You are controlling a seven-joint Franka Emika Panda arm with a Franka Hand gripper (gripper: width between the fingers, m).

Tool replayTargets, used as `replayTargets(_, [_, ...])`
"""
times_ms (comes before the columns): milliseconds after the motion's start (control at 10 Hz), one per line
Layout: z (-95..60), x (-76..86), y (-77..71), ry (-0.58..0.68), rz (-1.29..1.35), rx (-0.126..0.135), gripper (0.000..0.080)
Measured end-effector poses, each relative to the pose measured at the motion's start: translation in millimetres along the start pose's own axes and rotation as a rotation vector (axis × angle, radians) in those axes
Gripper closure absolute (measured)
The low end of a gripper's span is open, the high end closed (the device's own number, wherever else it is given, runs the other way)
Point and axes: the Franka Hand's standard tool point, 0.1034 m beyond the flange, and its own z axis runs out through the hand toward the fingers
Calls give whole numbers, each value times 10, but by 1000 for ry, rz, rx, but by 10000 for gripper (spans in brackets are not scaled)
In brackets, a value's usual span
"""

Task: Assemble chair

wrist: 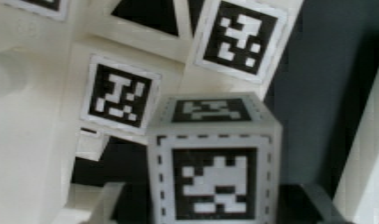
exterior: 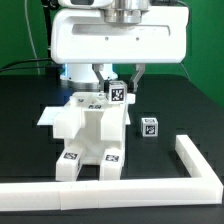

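Misalignment is your risk: the end effector hangs directly over the chair, with the cube-topped post just beneath it. Whether it is clenched or released, you cannot tell. Off-axis pressing could jam the post or skid the chair along the bench.

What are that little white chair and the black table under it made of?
The chair looks like matte white plastic: blocky, evenly coloured pieces with soft highlights. Its tags look like printed paper stickers. The table seems covered in dull black fabric or mat, with no glare; which one is unclear.
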Motion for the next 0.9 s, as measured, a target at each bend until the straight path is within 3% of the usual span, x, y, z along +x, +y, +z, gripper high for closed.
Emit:
replayTargets(600, [12,7,23,17,-1,-5,515])
replayTargets(700, [12,6,23,17,-1,-5,434])
replayTargets(800, [12,6,23,17,0,-5,297])
replayTargets(900, [12,6,23,17,0,-5,297])
